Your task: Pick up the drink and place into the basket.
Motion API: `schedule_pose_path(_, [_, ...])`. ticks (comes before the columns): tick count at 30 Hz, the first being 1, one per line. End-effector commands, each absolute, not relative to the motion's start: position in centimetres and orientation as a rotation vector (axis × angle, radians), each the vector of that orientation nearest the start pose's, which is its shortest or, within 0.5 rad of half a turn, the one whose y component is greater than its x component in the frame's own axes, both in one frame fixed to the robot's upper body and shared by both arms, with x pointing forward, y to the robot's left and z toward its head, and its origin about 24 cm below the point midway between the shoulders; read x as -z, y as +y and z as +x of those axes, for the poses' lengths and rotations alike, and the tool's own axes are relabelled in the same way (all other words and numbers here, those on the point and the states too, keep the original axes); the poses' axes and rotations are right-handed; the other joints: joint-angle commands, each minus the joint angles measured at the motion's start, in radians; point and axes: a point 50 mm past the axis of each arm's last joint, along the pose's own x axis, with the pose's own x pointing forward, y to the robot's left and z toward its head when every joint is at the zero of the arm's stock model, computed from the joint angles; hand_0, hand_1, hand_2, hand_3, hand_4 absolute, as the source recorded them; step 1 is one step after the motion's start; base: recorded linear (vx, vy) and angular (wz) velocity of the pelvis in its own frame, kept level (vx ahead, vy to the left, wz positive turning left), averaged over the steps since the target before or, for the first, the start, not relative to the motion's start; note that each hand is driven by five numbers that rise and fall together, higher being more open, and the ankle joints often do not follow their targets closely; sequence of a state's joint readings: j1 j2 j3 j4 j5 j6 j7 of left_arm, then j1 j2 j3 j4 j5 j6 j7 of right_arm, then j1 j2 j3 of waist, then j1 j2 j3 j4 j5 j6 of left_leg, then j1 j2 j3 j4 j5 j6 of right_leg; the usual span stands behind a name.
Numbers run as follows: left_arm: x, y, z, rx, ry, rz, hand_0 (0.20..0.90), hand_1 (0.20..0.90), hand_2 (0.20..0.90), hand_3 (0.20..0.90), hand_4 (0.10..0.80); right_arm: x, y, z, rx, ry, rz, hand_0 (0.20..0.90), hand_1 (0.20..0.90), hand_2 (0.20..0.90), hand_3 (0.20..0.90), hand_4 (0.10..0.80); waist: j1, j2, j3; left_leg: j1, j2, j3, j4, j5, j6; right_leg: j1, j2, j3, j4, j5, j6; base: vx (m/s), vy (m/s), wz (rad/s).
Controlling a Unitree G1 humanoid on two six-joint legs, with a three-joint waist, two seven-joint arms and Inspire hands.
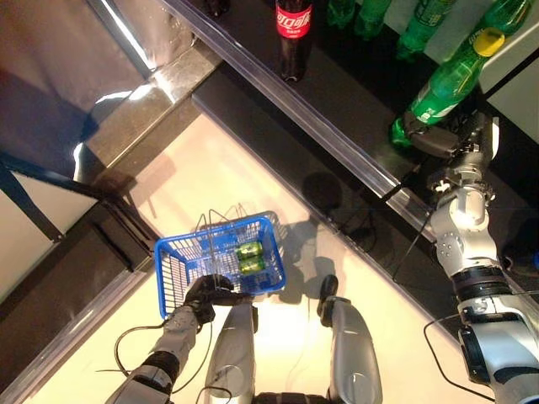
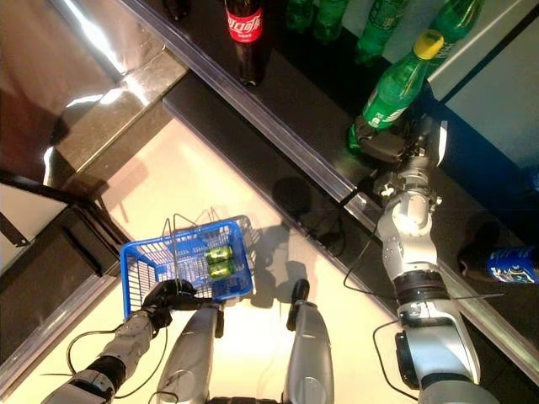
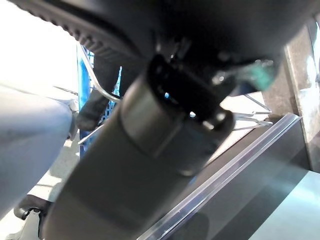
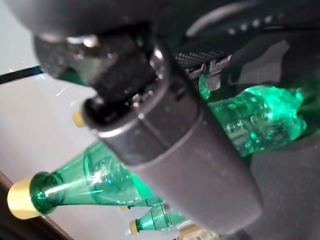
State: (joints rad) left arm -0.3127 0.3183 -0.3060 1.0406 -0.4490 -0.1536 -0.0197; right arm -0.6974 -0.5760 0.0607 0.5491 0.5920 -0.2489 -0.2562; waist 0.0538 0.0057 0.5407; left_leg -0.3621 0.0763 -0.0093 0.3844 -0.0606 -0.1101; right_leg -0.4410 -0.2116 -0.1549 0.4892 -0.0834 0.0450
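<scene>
Right eye view shows the right hand (image 2: 389, 145) with fingers open round the green bottle (image 2: 396, 84) on the far-right shelf, which should lift straight toward the blue basket (image 2: 135, 261) whose handle the left hand (image 2: 168, 296) grips.

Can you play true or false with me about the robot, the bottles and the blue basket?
1. The robot's right hand is open round the bottom of a green bottle with a yellow cap. True.
2. The blue basket is empty. False: two green cans lie inside it.
3. The robot's left hand holds the basket by its handle. True.
4. The cola bottle with the red label is in the basket. False: it stands on the dark shelf, far from the basket.
5. The green bottle is already over the basket. False: it is up at the shelf, off to the robot's right.
</scene>
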Motion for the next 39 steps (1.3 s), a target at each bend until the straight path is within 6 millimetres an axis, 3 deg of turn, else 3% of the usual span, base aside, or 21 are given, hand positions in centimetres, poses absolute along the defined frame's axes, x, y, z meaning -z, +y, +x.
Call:
schedule_pose_path(1, [7.3,23.7,24.4,-0.004,0.557,0.139,0.300,0.300,0.300,0.200,0.100,-27.3,-27.5,34.7,0.290,-0.707,0.001,0.900,0.900,0.900,0.900,0.800,0.021,0.006,-0.037,-0.068,0.019,-0.003,0.147,-0.059,0.028,0.080,-0.051,-0.012,-0.106,0.057,0.058,0.000,0.000,0.00])
schedule_pose_path(20, [6.9,23.5,25.0,0.012,0.541,0.142,0.300,0.300,0.300,0.200,0.100,-29.1,-25.9,35.9,0.199,-0.703,-0.020,0.900,0.900,0.900,0.900,0.800,0.030,0.012,-0.033,-0.060,0.012,-0.005,0.122,-0.058,0.033,0.058,-0.053,-0.014,-0.098,0.053,0.059,0.000,0.000,0.00])
schedule_pose_path(21, [6.9,23.4,25.0,0.015,0.540,0.141,0.300,0.300,0.300,0.200,0.100,-29.3,-25.6,35.9,0.171,-0.715,-0.021,0.300,0.300,0.300,0.200,0.100,0.032,0.012,-0.034,-0.057,0.010,-0.006,0.117,-0.058,0.033,0.058,-0.054,-0.015,-0.099,0.053,0.059,0.000,0.000,0.00])
schedule_pose_path(39, [6.7,23.2,25.4,0.024,0.527,0.149,0.300,0.300,0.300,0.200,0.100,-29.3,-25.1,35.9,0.180,-0.731,-0.022,0.300,0.300,0.300,0.200,0.100,0.028,0.012,-0.039,-0.036,-0.001,-0.001,0.084,-0.064,0.042,0.045,-0.059,-0.013,-0.110,0.062,0.070,0.000,0.000,0.00])
